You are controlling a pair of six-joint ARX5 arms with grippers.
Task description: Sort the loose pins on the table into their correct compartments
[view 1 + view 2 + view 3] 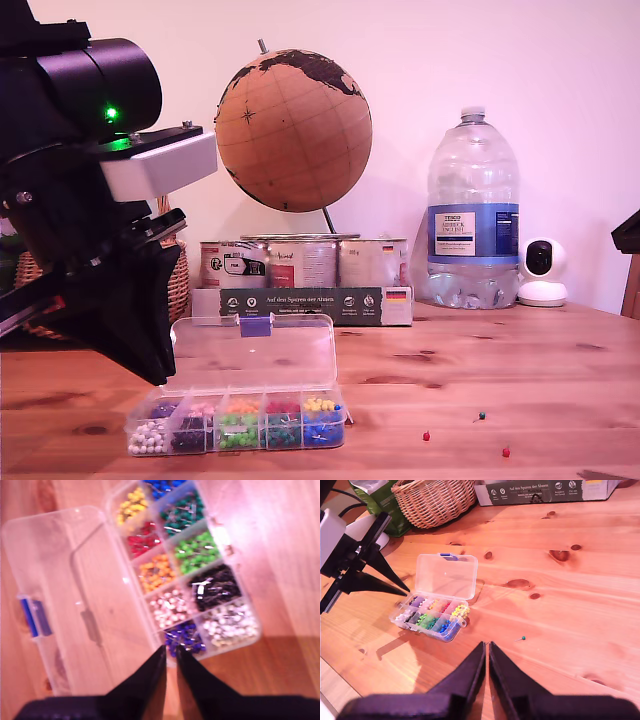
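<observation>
Scanning the exterior view left to right, we list: my first gripper (150,365), jaws all but touching and holding nothing, hanging just above the box's (236,420) end on the exterior view's left. The box sits on the table (480,360), lid (255,350) flipped open and upright behind it. The first wrist view shows two rows of compartments (192,555), each filled with pins of one colour: yellow, red, orange, pale pink and dark blue in one row; blue, teal, green, black and white in the other. Behind stand a basket (178,280), tins (300,262), a globe (293,130) and a bottle (473,210). Loose pins (426,436) lie toward the exterior view's right, well apart from the box: two red, one green (481,415). My second gripper (486,652) hovers over bare table, jaws nearly closed, empty.
</observation>
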